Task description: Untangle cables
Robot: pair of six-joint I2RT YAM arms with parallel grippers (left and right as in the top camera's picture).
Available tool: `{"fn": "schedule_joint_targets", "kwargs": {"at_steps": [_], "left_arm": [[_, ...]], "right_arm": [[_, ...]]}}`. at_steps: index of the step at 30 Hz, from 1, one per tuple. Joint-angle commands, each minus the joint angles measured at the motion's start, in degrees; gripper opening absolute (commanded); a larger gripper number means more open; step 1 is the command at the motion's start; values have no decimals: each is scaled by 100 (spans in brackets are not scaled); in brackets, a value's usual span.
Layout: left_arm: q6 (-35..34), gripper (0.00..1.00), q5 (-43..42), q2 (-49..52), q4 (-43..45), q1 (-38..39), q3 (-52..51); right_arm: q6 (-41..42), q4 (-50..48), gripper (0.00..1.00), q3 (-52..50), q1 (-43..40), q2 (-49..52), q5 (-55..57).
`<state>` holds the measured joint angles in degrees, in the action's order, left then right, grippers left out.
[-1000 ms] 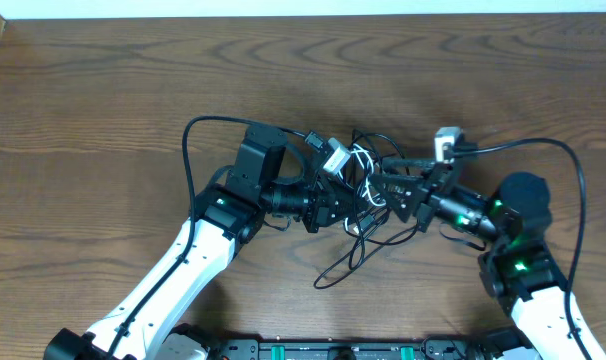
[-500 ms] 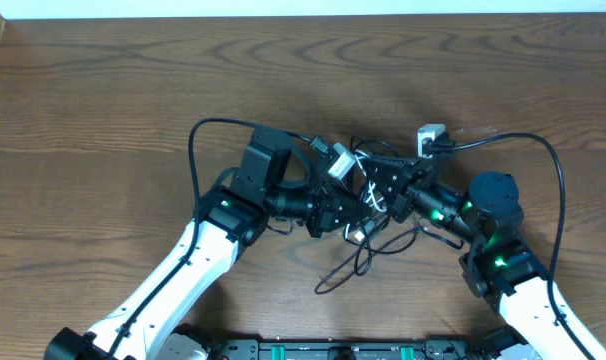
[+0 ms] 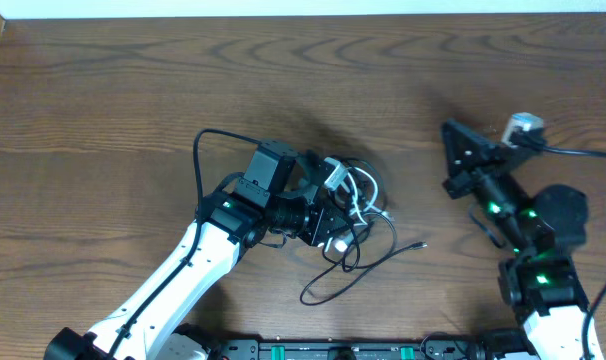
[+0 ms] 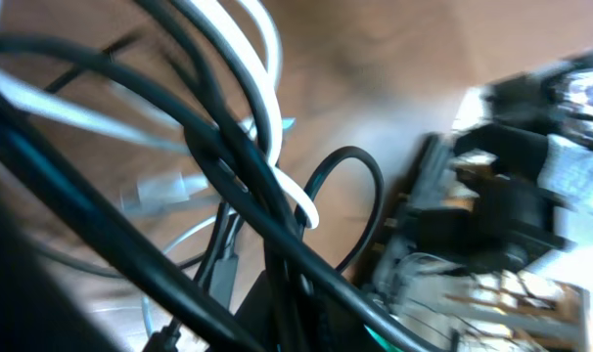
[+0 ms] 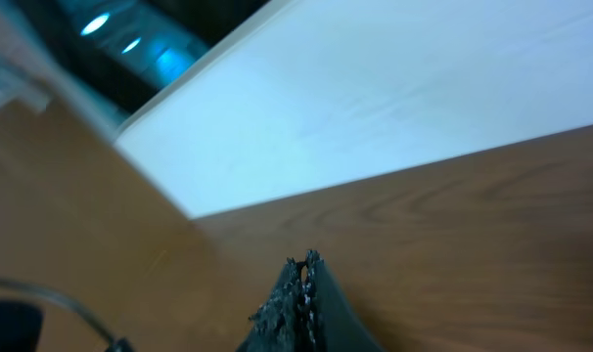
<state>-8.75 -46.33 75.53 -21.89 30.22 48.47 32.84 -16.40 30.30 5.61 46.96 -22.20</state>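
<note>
The cables form a knot of thin black cords and a white one at mid-table. My left gripper sits inside that knot, shut on it. A black loop trails toward the front, and a small plug end lies to the right. In the left wrist view a white cable and black cables cross close to the lens, and the left gripper is only a dark shape at the bottom. My right gripper is well to the right of the knot, and the right gripper shows shut and empty.
A thick black cord of the left arm arcs over its wrist. The right arm's cord runs off to the right. A white border lines the far edge of the wooden table.
My right gripper has shut and pulled out of the tangle, swinging right and back with nothing in it. The bundle stays with the left gripper, slightly nearer the front.
</note>
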Motion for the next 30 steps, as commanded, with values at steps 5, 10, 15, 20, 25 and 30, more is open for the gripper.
{"fn": "schedule_joint_targets", "kwargs": {"at_steps": [5,10,15,20,25,30], "left_arm": [[59,9,1602,-63,-35,-2,39],[59,50,1794,-63,-7,-2,39],[59,96,1794,-63,79,-2,42],[57,96,1899,-63,214,-2,39],[-87,97,2041,-48,741,-2,39],[-1956,97,4232,85,474,-2,39]], "right_arm": [[103,479,1,109,-702,-518,70],[166,1106,1,109,-717,-566,63],[164,1919,11,109,-717,-566,-68],[166,2745,31,109,-704,-566,-140],[166,3536,48,107,-702,-533,-197],[160,4124,59,107,-702,-457,-446]]}}
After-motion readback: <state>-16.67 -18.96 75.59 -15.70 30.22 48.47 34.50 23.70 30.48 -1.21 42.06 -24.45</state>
